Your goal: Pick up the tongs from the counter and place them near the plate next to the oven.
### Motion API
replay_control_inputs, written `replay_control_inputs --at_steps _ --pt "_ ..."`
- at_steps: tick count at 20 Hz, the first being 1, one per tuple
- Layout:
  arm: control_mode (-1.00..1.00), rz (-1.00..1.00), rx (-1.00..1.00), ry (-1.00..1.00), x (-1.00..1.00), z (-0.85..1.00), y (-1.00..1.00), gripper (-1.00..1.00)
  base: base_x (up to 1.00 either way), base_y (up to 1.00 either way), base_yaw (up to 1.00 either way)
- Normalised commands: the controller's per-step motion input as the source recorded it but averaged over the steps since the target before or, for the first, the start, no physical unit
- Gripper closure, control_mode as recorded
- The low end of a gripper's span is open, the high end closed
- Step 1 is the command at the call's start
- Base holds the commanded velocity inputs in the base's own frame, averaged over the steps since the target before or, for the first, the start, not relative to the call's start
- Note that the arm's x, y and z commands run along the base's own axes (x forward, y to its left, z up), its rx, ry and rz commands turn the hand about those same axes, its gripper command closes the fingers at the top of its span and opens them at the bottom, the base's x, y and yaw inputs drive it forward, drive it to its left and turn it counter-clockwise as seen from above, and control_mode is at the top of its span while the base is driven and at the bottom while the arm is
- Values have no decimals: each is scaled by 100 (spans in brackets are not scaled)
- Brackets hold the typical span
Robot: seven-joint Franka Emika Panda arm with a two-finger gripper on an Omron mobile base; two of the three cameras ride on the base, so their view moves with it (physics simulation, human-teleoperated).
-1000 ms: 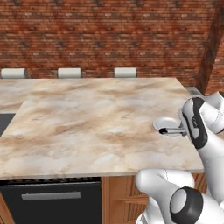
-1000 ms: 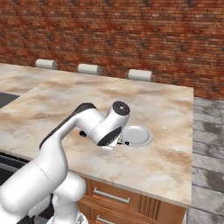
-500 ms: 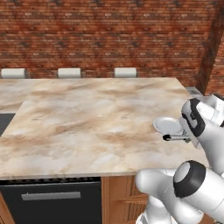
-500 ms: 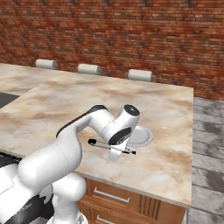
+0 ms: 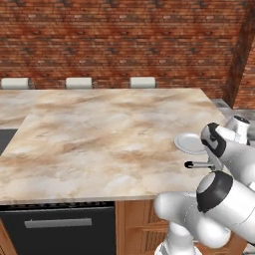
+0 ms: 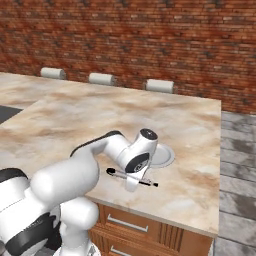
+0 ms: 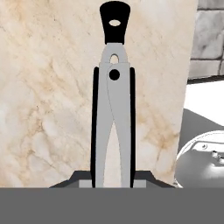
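Gripper (image 6: 134,181) clenched on the tongs (image 6: 131,177), fingers mostly hidden from me; tongs low over the counter (image 5: 99,139), just near of the plate (image 6: 162,156). Brick wall (image 5: 124,40) beyond.

Brick wall (image 5: 124,40), red-brown, behind island. Three white stool tops (image 5: 78,82) along far edge. Grey stone floor (image 6: 237,150) at right. Black oven front (image 5: 57,229), silver bar handle.
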Motion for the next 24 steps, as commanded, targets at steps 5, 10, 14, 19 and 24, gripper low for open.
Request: replay_control_inputs --at_steps 5,10,14,19,24 --pt "-100 -12 0 11 30 -28 -16 100 0 0 0" --pt "-100 -1 0 7 49 -20 -29 100 0 0 0" --pt "-100 0 0 7 51 -23 -29 100 0 0 0" --pt "-100 1 0 6 32 -24 -25 100 0 0 0" --pt "-100 0 0 5 25 -24 -14 100 0 0 0"
